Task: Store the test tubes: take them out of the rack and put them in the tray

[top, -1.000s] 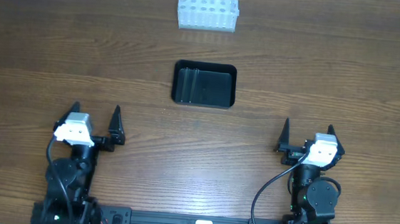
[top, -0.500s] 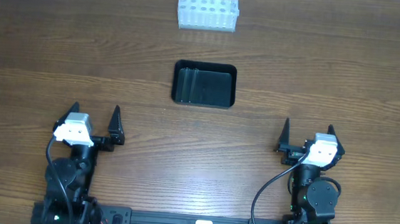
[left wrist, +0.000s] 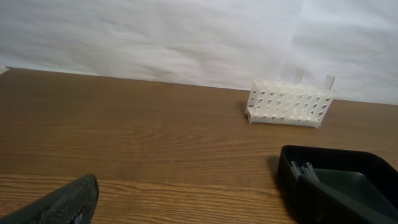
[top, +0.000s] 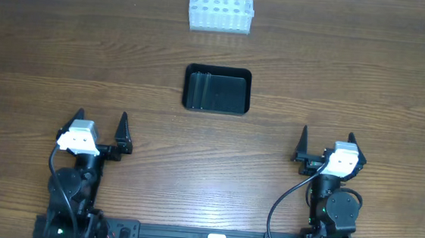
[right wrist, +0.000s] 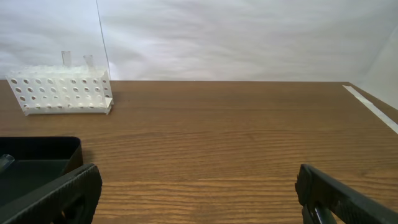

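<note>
Arms parked, tray and rack ahead.
The left gripper (top: 101, 115) and right gripper (top: 327, 133) are released, jaws wide. The tray (top: 215, 109) sits ahead between them, its lying tubes (top: 206, 88) pointing away. The rack (top: 220, 17) is farther ahead, long axis crosswise, with upright tubes (right wrist: 65, 58).

A white rack (top: 220, 15) with rows of round holes stands near the table's far edge, about midway along it. Two clear test tubes (left wrist: 299, 76) stand upright at its rear row, their tops above the rack. A black tray (top: 218, 69), rectangular with rounded corners, sits at the table's middle, apart from the rack. Clear tubes (top: 203, 89) lie flat inside it, side by side in its left half; their number is unclear.
</note>
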Motion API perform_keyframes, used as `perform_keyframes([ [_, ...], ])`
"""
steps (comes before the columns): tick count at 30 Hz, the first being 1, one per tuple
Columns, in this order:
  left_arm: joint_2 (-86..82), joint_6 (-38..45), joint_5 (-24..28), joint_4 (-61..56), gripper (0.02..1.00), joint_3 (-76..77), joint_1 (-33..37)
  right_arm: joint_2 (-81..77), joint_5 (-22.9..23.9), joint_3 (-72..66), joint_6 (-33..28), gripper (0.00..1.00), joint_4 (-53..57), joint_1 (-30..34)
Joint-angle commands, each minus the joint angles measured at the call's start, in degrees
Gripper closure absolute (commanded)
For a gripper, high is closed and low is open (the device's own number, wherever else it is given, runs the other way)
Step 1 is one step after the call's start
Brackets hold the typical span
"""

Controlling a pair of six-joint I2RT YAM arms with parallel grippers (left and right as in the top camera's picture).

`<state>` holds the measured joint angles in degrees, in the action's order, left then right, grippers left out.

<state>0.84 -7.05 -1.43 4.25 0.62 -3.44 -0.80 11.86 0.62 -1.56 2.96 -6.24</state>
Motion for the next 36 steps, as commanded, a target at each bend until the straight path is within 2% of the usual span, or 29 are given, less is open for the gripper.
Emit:
perform_keyframes([
  [1,-0.5,0.8,0.8,-0.1,0.018,-0.3,0.3,0.4,-0.2,-0.3,0.0,0.009,0.1,0.4],
  [5,-0.5,0.8,0.8,-0.1,0.018,-0.3,0.3,-0.7,-2.4,0.0,2.6,0.009,-4.7,0.4],
  [9,-0.5,0.8,0.8,-0.1,0.018,-0.3,0.3,-7.7,-2.4,5.3,4.7,0.007,-5.4,0.4],
  [15,-0.5,0.8,0.8,-0.1,0.018,-0.3,0.3,-37.2,-6.8,25.6,4.7,0.007,-5.5,-0.2],
  [18,-0.5,0.8,0.7,-0.1,0.018,-0.3,0.3,-51.4,-8.3,36.0,4.8,0.009,-5.4,-2.5],
  [23,-0.5,0.8,0.8,-0.1,0.018,-0.3,0.3,-71.3,-6.8,51.8,6.1,0.007,-3.8,-9.7],
  [28,-0.5,0.8,0.8,-0.1,0.018,-0.3,0.3,-88.1,-1.9,67.6,11.5,0.007,2.0,-16.9],
  [32,-0.5,0.8,0.8,-0.1,0.018,-0.3,0.3,-101.7,1.8,82.2,18.3,0.007,7.7,-20.3],
  [36,-0.5,0.8,0.8,-0.1,0.018,-0.3,0.3,-111.4,1.7,93.3,19.6,0.007,11.5,-20.9],
])
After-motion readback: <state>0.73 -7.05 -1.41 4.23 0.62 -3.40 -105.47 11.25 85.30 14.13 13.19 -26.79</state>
